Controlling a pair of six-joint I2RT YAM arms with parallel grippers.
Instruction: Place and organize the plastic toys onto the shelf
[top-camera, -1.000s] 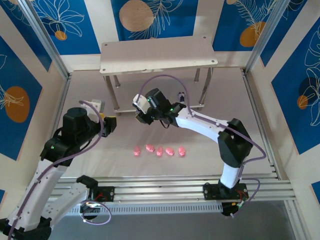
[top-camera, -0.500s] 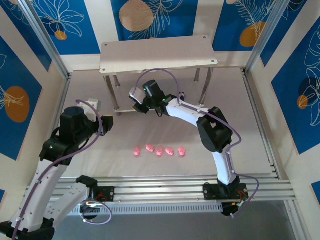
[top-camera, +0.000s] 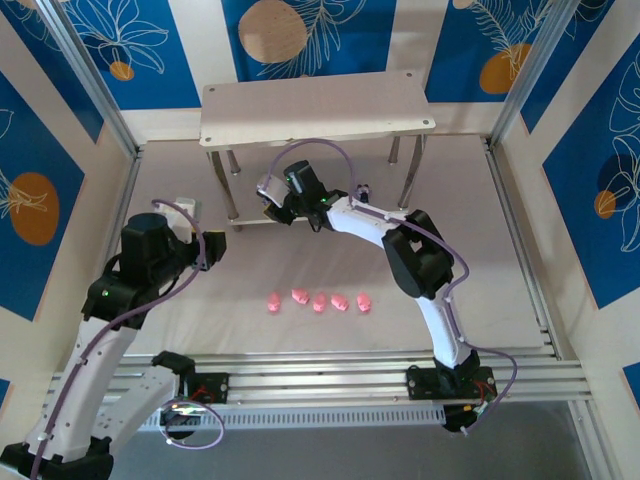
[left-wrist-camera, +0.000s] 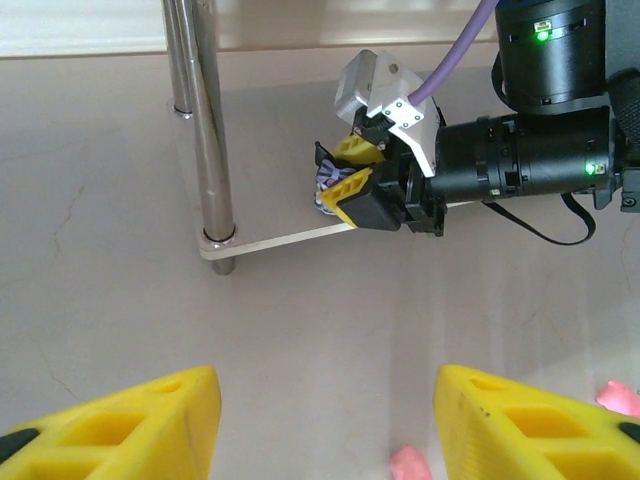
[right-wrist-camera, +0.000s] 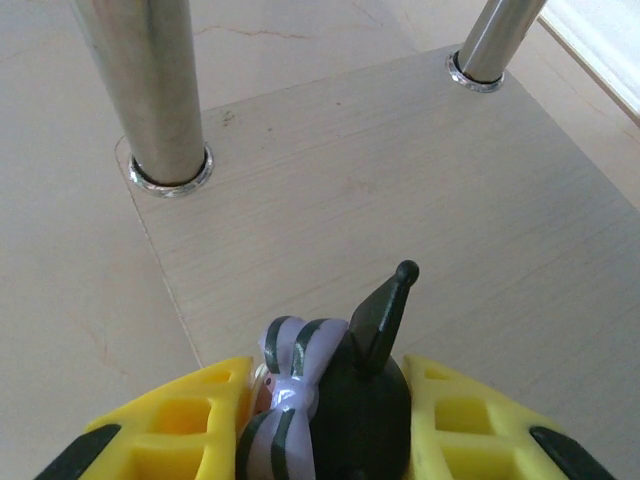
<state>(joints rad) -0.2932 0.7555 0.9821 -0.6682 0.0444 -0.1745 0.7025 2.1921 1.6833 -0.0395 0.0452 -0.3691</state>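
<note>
Toy (right-wrist-camera: 345, 410), dark, pinched in right gripper (left-wrist-camera: 352, 175) over shelf (right-wrist-camera: 400, 200) btm board; left gripper (left-wrist-camera: 325, 420) spread, empty.

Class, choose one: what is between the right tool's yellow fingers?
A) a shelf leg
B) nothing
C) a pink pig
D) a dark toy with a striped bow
D: in the right wrist view the right tool is shut on a dark toy with a striped bow, over the shelf.
</note>
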